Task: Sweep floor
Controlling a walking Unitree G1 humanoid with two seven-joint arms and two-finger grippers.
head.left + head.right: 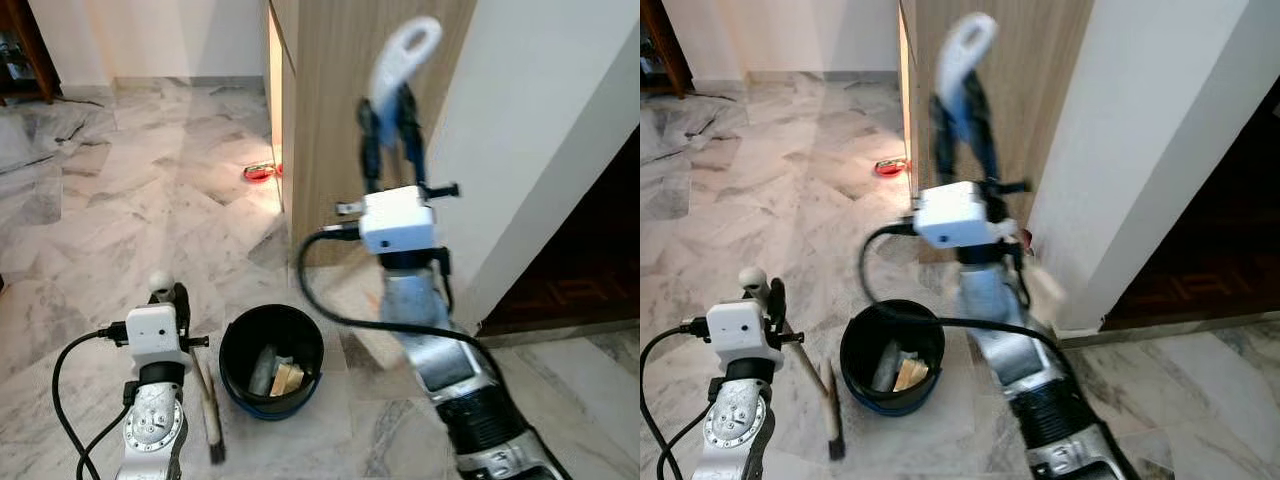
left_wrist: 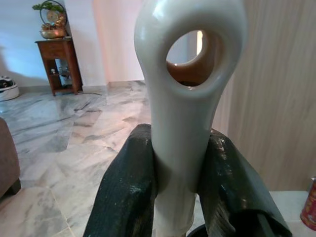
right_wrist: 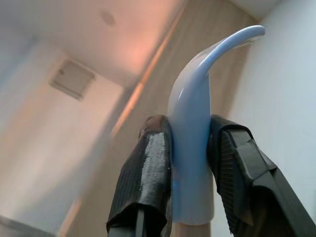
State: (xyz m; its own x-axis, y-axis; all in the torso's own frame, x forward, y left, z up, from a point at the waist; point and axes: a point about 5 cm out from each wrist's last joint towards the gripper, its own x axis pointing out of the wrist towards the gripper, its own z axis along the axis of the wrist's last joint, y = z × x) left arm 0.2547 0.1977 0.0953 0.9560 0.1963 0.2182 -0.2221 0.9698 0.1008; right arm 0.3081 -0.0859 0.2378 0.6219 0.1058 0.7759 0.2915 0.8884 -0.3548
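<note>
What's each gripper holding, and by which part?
Left gripper: white broom handle, just below its hanging loop. Right gripper: pale blue dustpan handle, near its curved top end.

Dustpan handle top (image 1: 403, 55): pale blue-white plastic, curved hook-like tip, raised high in front of the wooden cabinet, pinched between two black fingers, blurred
Brush handle (image 2: 185, 94): glossy off-white, oval hanging hole at its end, upright, clamped between two black fingers
Brush shaft and head (image 1: 209, 405): thin stick slanting down to a dark head on the marble floor, just beside the black bucket
</note>
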